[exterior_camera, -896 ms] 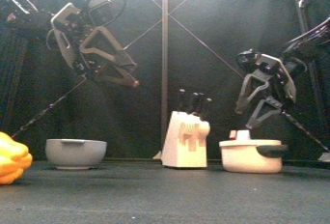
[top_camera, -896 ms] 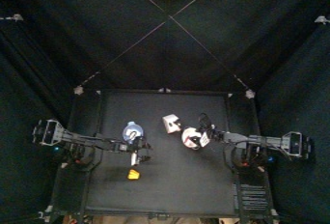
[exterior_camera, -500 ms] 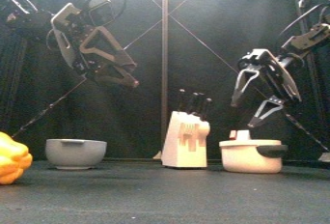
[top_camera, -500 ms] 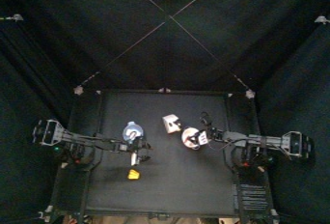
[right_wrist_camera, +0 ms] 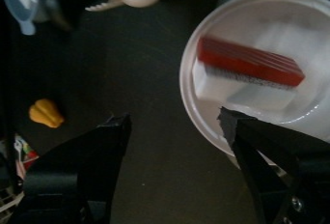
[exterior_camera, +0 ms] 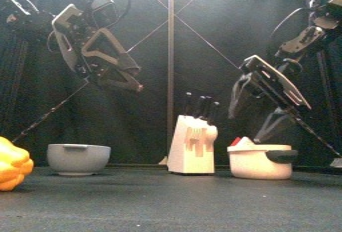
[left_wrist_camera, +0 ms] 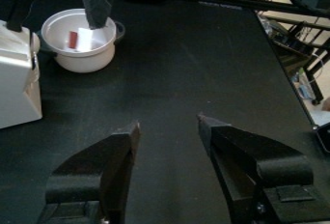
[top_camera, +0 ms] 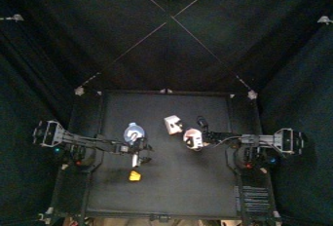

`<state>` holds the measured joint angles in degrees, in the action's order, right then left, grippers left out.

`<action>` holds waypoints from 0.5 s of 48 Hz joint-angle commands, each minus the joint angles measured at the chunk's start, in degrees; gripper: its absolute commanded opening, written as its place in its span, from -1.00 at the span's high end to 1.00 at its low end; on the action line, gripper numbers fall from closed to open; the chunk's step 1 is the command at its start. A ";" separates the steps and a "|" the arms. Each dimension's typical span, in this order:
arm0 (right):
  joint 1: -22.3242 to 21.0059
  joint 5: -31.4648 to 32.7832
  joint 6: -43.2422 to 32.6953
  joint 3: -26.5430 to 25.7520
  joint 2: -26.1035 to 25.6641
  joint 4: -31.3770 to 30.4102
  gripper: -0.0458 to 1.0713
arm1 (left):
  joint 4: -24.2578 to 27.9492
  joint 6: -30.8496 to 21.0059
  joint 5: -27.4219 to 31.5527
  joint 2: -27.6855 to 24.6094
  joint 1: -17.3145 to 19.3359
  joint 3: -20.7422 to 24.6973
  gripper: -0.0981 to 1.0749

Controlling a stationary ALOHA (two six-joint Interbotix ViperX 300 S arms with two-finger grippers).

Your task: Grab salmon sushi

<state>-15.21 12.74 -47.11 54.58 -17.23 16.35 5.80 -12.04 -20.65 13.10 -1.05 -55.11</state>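
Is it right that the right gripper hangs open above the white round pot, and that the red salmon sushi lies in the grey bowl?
Not quite. The right gripper does hang open above the white round pot, but the red salmon sushi lies inside that pot, as the right wrist view shows. The grey bowl stands apart on the table's other side.

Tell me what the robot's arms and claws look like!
Both arms are black, built from jointed links with looping black cables. The left gripper and right gripper each end in two chunky black jaws with flat, angular tips. No markings can be made out on them.
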 commanded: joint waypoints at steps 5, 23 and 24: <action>-0.18 4.13 0.18 -2.90 -1.58 -0.97 -0.90 | -0.09 0.09 -0.53 0.62 0.09 0.44 -0.65; -1.05 13.10 0.00 -4.13 -5.80 -21.45 -0.89 | 0.00 0.09 -0.53 0.44 0.18 0.53 -0.65; -1.05 13.10 0.00 -4.04 -5.62 -21.80 -0.89 | 0.00 0.09 -0.53 0.35 0.26 0.53 -0.65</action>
<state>-16.00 25.66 -47.11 51.42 -22.06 -3.34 5.71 -12.04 -20.65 13.10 -1.14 -55.28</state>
